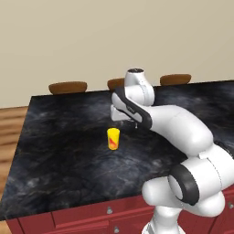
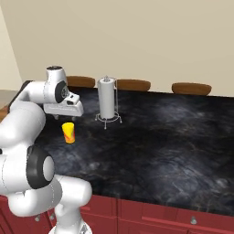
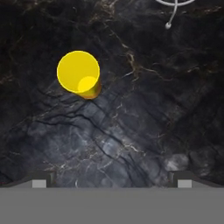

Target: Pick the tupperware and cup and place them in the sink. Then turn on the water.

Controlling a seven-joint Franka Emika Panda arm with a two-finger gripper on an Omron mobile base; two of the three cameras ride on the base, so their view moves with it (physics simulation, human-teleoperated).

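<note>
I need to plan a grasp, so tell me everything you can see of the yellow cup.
The cup is a small, plain yellow cylinder with a red-orange mark on its side, opaque and smooth like plastic. It stands upright, mouth open upward, and in the hand view it looks empty. It rests on the dark marbled counter, well in from the edges, with nothing else touching it. The paper towel holder stands apart from it.

occluded: paper towel holder | cut by top edge
</note>
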